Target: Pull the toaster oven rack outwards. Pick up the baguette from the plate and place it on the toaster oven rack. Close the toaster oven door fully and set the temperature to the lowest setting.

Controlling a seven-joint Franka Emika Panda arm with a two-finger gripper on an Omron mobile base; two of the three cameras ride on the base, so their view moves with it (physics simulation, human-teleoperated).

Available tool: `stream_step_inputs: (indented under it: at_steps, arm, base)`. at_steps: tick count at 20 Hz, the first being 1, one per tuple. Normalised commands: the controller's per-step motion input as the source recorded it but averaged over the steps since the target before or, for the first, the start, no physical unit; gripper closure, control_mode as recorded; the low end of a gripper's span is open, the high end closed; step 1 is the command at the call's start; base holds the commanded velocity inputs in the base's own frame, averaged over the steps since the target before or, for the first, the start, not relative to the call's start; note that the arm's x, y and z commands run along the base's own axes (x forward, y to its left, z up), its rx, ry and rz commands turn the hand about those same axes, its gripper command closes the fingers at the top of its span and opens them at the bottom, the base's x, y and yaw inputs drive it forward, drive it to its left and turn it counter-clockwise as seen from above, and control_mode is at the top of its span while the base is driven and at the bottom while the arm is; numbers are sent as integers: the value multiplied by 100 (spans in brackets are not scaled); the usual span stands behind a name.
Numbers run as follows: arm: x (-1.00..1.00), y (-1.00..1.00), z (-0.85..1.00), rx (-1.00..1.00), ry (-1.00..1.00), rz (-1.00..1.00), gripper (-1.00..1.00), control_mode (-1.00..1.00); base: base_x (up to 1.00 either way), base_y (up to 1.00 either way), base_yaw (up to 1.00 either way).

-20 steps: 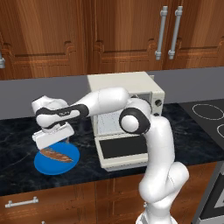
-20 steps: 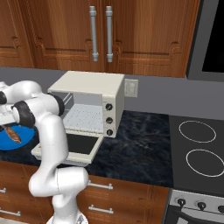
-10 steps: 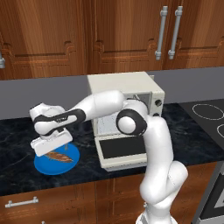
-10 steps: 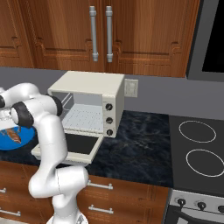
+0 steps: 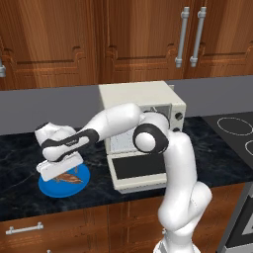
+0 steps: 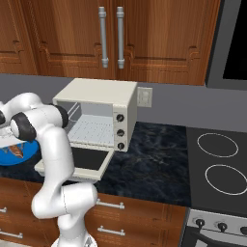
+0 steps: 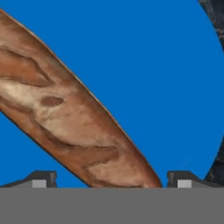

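**Ana:** The gripper (image 7: 108, 179) was down low over the plate (image 7: 144, 52) there, jaws spread wide and holding nothing, one fingertip (image 7: 39, 178) on each side of the baguette (image 7: 65, 109).

**Ben:** And the loaf lay flat on that blue plate, running diagonally across the hand view, its near end sitting right between the two tips.

**Ana:** From the left base view the hand (image 5: 59, 165) covered only the left end of the baguette (image 5: 69, 178), with the plate (image 5: 64, 188) on the dark counter (image 5: 20, 163), left of the toaster oven (image 5: 143, 106).

**Ben:** The toaster oven door (image 6: 77, 161) was dropped open, and the toaster oven rack (image 6: 91, 130) looked ready to receive it, though how far out it sat I couldn't tell.

**Ana:** How would that loaf handle, you reckon?

**Ben:** Light, I'd say, stiff crust, rough enough not to slip. Squeeze too hard and it might crush or crack.

**Ana:** Where to take it?

**Ben:** Across its narrow width, nearer the middle than that tapering end, so it wouldn't tip or swing.
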Motion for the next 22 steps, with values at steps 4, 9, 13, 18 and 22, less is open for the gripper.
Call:
stream_step_inputs:
  at_steps: [4, 9, 13, 18, 22]
  arm:
    - [1, -12, -11, 11, -4, 0, -100, -100]
    - [3, -16, -1, 18, -5, 1, -100, -100]
    - [11, -9, -11, 16, -12, 1, -100, -100]
    - [6, 0, -17, 2, -24, 6, -100, -100]
    - [2, 0, -3, 0, -18, 5, -100, -100]
  base:
    - [0, 0, 0]
    - [0, 0, 0]
    - [0, 0, 0]
    - [0, 0, 0]
    - [0, 0, 0]
